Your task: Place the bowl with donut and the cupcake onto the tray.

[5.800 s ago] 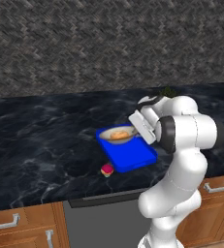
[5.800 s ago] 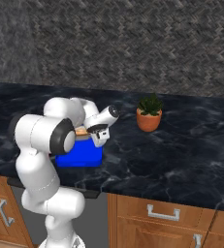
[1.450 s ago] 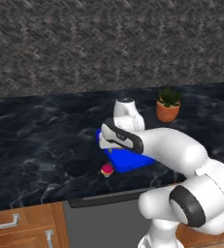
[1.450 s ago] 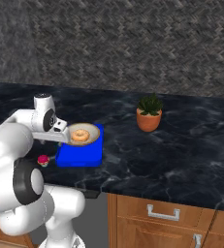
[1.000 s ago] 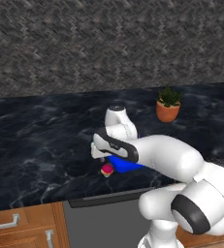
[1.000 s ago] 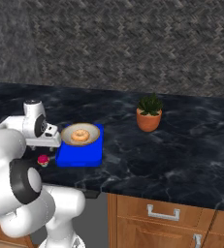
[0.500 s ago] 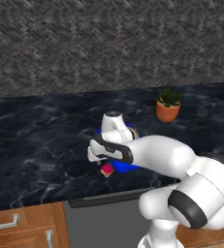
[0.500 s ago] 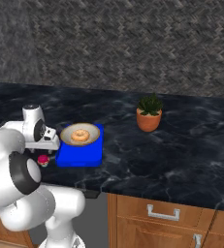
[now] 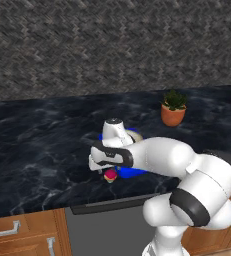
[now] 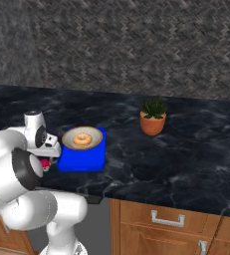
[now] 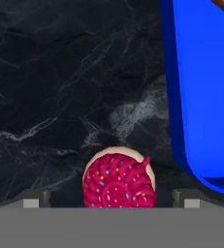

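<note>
Dark marbled counter (image 10: 186, 159) ran under a grey stone wall (image 10: 136, 45), with a potted plant (image 10: 153, 117) off to the side. Tray (image 10: 84, 157) held the bowl (image 10: 69, 142) with its donut (image 10: 81, 139). Sprinkled pink cupcake (image 11: 119, 181) sat on the counter beside the tray, right between the spread-open gripper (image 11: 111, 201) tips, not gripped.

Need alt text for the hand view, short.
A pink sprinkled cupcake sits on the dark marble counter, centred between the hand's two spread finger tips at the bottom. The blue tray lies beside it at right, apart from it.
</note>
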